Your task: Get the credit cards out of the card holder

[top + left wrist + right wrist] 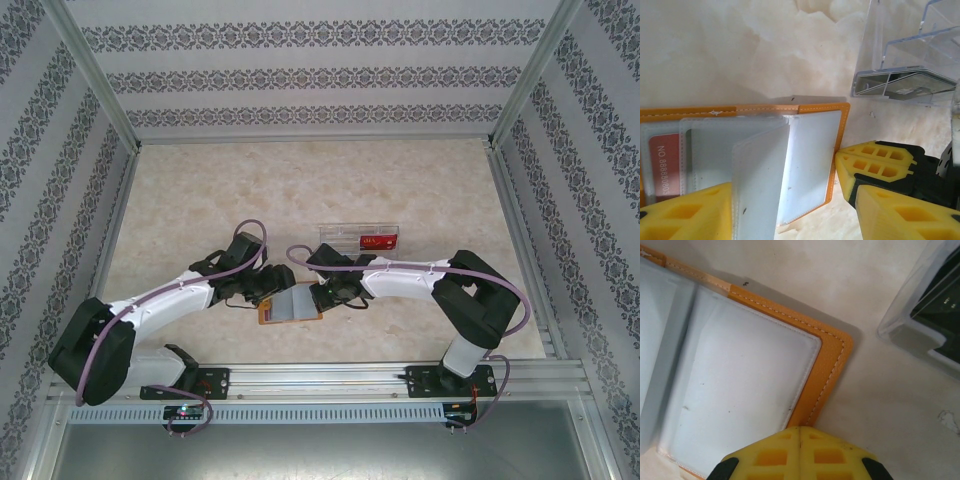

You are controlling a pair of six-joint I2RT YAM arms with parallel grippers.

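The card holder (pixel 290 305) lies open on the table between the two grippers, orange-edged with grey translucent pockets (pixel 810 150) (pixel 740 385). One pocket leaf (pixel 760 180) stands up between the fingers of my left gripper (pixel 790 200) (pixel 262 290), which is open, and the leaf rests by the left finger (pixel 690 215). A card with red print (pixel 665 155) sits in a pocket at the left. I cannot tell whether pale credit cards lie in the other pockets. My right gripper (pixel 800 432) (pixel 325 295) (pixel 875 160) is shut, with its tip pressed on the holder's orange border.
A clear plastic compartment tray (pixel 358 238) (pixel 905 65) (pixel 930 315) stands just beyond the holder, with a red card (pixel 378 241) in it and something black (pixel 940 305) in one compartment. Patterned walls with metal posts enclose the table on three sides.
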